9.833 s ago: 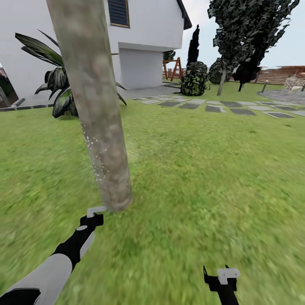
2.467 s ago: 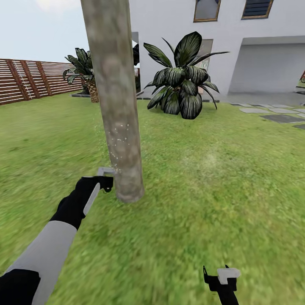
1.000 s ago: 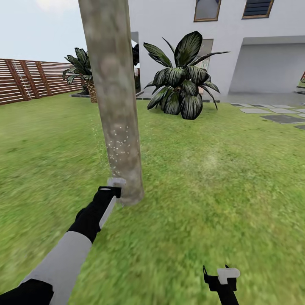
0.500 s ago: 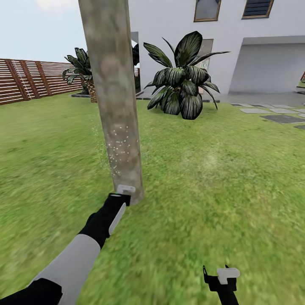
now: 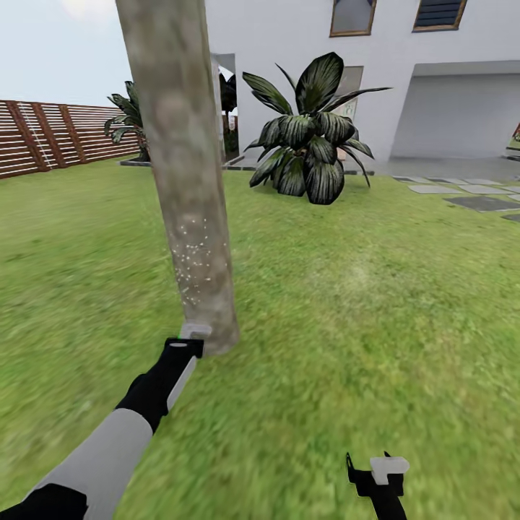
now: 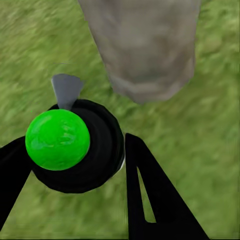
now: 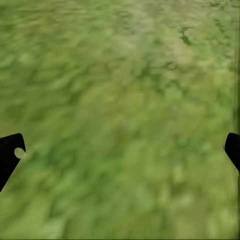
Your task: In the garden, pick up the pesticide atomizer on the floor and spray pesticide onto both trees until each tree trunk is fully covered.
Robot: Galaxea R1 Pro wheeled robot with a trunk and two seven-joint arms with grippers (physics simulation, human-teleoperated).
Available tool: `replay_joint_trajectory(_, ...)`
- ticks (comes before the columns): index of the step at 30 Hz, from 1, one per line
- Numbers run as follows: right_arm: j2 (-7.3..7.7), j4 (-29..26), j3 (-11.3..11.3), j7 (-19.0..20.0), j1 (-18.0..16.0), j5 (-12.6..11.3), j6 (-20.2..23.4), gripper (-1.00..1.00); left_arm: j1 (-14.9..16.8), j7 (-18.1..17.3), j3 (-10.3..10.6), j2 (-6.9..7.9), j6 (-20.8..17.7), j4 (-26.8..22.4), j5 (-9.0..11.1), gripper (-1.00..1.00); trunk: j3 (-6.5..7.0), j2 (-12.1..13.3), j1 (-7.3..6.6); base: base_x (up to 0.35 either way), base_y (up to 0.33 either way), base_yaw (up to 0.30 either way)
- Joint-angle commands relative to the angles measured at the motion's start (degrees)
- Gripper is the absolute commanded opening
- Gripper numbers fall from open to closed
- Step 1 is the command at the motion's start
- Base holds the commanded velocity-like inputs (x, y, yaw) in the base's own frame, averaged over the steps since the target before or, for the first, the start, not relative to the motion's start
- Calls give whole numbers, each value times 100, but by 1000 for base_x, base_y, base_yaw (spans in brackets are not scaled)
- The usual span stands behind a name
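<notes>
A thick mottled tree trunk [image 5: 189, 180] rises from the grass [image 5: 361, 325] just ahead on the left. White specks of pesticide [image 5: 192, 253] dot its lower part. My left gripper [image 5: 191, 338] sits at the trunk's foot, on its left side. In the left wrist view, my left gripper [image 6: 75, 170] is shut on the pesticide atomizer [image 6: 97, 150], a dark bottle with a bright green dot [image 6: 57, 139], a short way from the trunk base [image 6: 145, 45]. My right gripper [image 5: 379, 473] hangs low at the right and is open over bare grass [image 7: 120, 100].
A large dark-leaved plant [image 5: 310, 144] stands behind the trunk in front of the white house [image 5: 433, 79]. A brown slat fence [image 5: 43, 137] runs along the far left. Grey stepping stones [image 5: 477, 201] lie at the far right. Open lawn stretches to the right.
The view has shifted a little, so the trunk sits further left. My left gripper with the atomizer has dropped slightly and moved from the trunk's front to its left foot. The right arm is still.
</notes>
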State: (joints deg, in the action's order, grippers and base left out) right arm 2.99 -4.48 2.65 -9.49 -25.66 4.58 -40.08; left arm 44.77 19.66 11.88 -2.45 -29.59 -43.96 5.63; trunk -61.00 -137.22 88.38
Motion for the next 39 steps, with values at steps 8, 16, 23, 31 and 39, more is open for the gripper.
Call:
replay_joint_trajectory(8, 8, 0, -1, -9, 0, -1, 0, 100, -370, 7, -517, 123, 755, 176, 10, -100, 1, 0, 0, 182, -228, 0)
replay_joint_trajectory(16, 0, 0, -1, -9, 0, -1, 0, 100, -398, -21, -573, 130, 884, 168, 333, -100, 1, 0, 0, 127, -250, 204)
replay_joint_trajectory(23, 0, 0, -1, -2, 0, -1, 0, 100, -412, -24, -564, 122, 885, 164, 369, -100, 1, 0, 0, 14, -274, 31)
replay_joint_trajectory(31, 0, 0, 5, 0, 0, 1, 0, 100, -416, -16, -572, 129, 885, 161, 361, -100, 1, 0, 0, 0, -276, 31)
replay_joint_trajectory(39, 0, 0, 5, 0, 0, 3, 0, 100, -416, -15, -573, 130, 919, 167, 360, -100, 1, 0, 0, 0, -276, 267)
